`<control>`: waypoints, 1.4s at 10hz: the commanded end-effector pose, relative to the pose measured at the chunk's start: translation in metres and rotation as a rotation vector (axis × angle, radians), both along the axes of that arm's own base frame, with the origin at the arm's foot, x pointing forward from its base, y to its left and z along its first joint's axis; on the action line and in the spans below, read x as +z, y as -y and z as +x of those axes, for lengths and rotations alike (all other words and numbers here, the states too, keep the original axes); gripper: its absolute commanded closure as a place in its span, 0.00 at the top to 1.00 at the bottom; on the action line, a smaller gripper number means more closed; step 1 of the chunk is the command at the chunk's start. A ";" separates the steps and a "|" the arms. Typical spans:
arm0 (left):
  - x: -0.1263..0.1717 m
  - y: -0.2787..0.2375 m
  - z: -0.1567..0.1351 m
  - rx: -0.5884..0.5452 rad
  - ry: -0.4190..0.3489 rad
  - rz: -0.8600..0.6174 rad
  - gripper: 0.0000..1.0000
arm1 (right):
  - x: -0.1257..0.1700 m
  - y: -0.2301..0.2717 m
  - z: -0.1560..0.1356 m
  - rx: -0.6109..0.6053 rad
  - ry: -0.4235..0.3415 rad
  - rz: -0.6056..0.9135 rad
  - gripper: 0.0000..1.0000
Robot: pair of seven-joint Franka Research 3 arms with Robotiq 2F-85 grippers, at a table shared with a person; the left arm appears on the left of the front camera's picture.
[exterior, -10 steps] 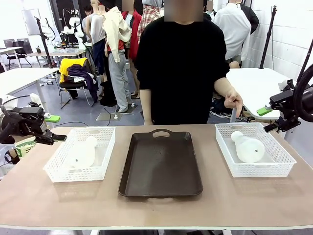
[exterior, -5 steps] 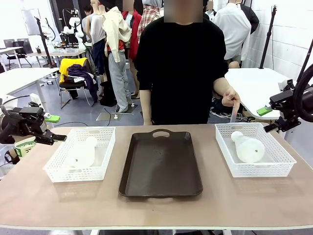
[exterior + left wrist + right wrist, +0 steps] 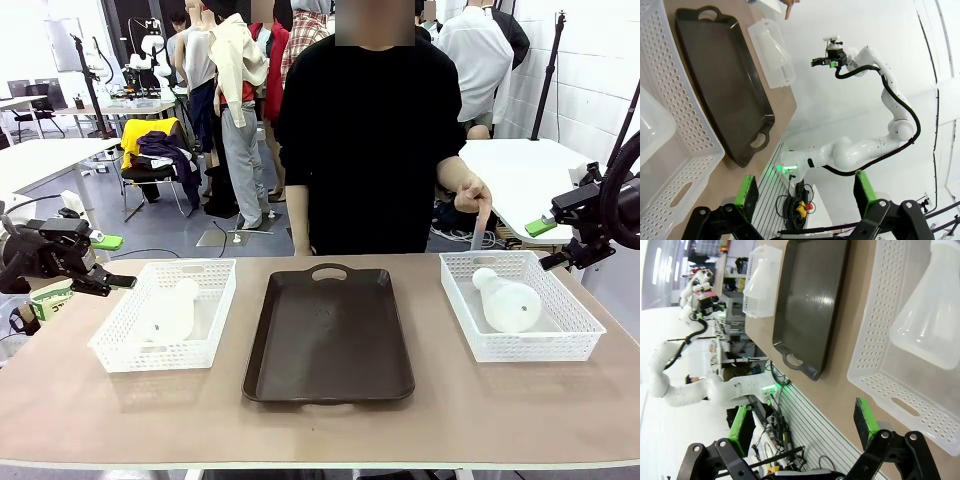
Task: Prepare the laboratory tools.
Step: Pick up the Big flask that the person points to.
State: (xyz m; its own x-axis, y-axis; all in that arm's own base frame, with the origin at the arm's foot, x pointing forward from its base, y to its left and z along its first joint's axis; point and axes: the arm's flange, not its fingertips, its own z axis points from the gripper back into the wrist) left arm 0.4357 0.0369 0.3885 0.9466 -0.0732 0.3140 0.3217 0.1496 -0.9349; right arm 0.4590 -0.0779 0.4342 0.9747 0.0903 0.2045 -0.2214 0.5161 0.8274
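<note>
The left flask lies on its side in the left mesh basket, the right flask likewise in the right mesh basket, with a dark brown tray between them on the tabletop. My left hand and right hand hover beside the baskets, wide open, empty.

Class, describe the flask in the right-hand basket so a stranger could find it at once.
On the table, a dark brown tray lies between two white mesh baskets. In the basket on the robot's right, a frosted-white conical flask lies on its side. Its twin lies in the left basket; a person's hand points down toward this one.
</note>
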 end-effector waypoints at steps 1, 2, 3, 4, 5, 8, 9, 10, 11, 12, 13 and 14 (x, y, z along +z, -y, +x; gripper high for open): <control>0.000 -0.002 0.000 0.003 0.002 0.000 1.00 | 0.035 -0.007 -0.003 -0.056 0.022 -0.201 1.00; 0.000 -0.002 0.000 0.003 0.002 0.000 1.00 | 0.050 -0.012 0.002 -0.106 0.033 -0.303 1.00; 0.000 -0.002 0.000 0.003 0.002 0.000 1.00 | 0.061 -0.020 0.012 -0.152 0.023 -0.414 1.00; 0.000 -0.002 0.000 0.003 0.002 0.000 1.00 | 0.068 -0.033 0.028 -0.157 0.002 -0.541 1.00; 0.000 -0.002 0.000 0.003 0.002 0.000 1.00 | 0.072 -0.050 0.054 -0.207 0.025 -0.714 1.00; 0.000 -0.002 0.000 0.003 0.002 0.000 1.00 | 0.050 -0.098 0.100 -0.178 0.064 -0.946 1.00; 0.000 -0.002 0.000 0.003 0.002 0.000 1.00 | 0.037 -0.108 0.114 -0.156 0.048 -0.969 1.00; 0.000 -0.002 0.000 0.003 0.002 0.000 1.00 | 0.025 -0.113 0.127 -0.170 0.032 -1.007 1.00; 0.000 -0.002 0.000 0.003 0.002 0.000 1.00 | 0.014 -0.116 0.135 -0.173 0.021 -1.004 1.00; 0.000 -0.002 0.000 0.003 0.002 0.000 1.00 | 0.002 -0.118 0.142 -0.173 0.027 -0.993 1.00; 0.000 -0.002 0.000 0.003 0.002 0.000 1.00 | -0.010 -0.117 0.151 -0.167 0.029 -0.971 1.00; 0.000 -0.002 0.000 0.003 0.002 0.000 1.00 | -0.021 -0.114 0.159 -0.179 0.034 -0.962 1.00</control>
